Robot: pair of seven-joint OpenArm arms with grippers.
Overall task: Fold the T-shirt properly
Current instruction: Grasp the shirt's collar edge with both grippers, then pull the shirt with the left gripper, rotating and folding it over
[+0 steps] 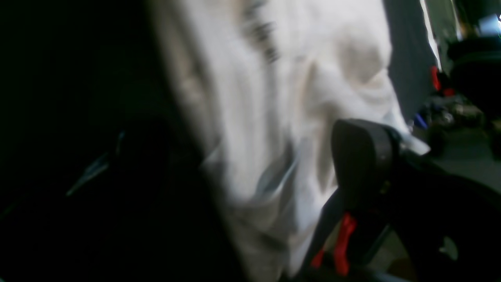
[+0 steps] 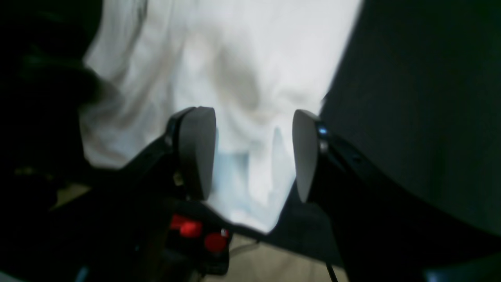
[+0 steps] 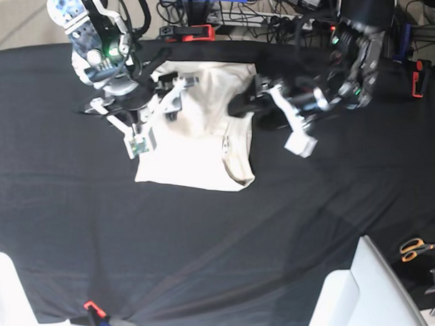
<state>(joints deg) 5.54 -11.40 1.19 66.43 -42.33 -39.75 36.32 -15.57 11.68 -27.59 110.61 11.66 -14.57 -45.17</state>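
The T-shirt is lying partly folded on the black cloth, long axis running toward the camera, flanked by the spread, empty right gripper and left gripper, the right hovering higher than the left.

Folded T-shirt on black cloth

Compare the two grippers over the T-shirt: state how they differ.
The right gripper has both pads in view, parted over the T-shirt; the left gripper shows one clear pad. In the base view the right sits at the shirt's left edge, the left at its right edge. Both are open, holding nothing.
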